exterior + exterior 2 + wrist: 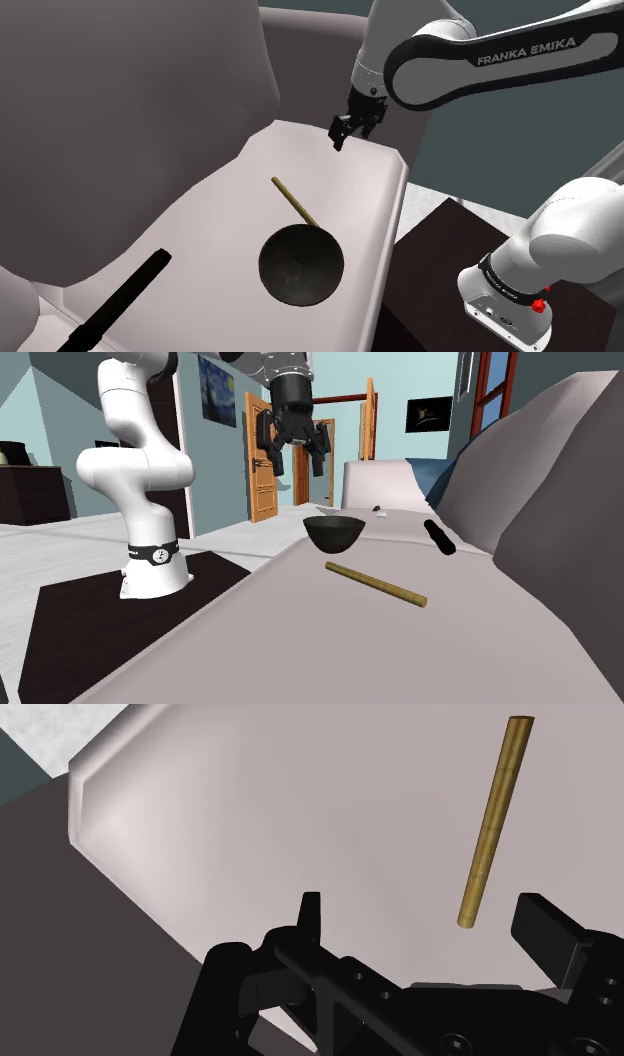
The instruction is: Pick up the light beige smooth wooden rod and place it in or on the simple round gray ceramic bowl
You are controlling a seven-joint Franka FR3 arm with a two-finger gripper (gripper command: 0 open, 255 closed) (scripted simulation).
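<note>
Presently: olive-tan rod (293,201), lying flat on the pale surface (200,218), one end just beside the dark round bowl (302,266); black pincer (350,133) spread, empty, hovering above the surface, apart from rod.

The rod (293,201) is thin, straight and golden-tan. It lies flat near the middle of the shoulder view, slanting from upper left to lower right. Its lower end comes just beside the rim of the bowl (302,265) — round, dark, upright, at lower centre — whether they touch is unclear.
</note>
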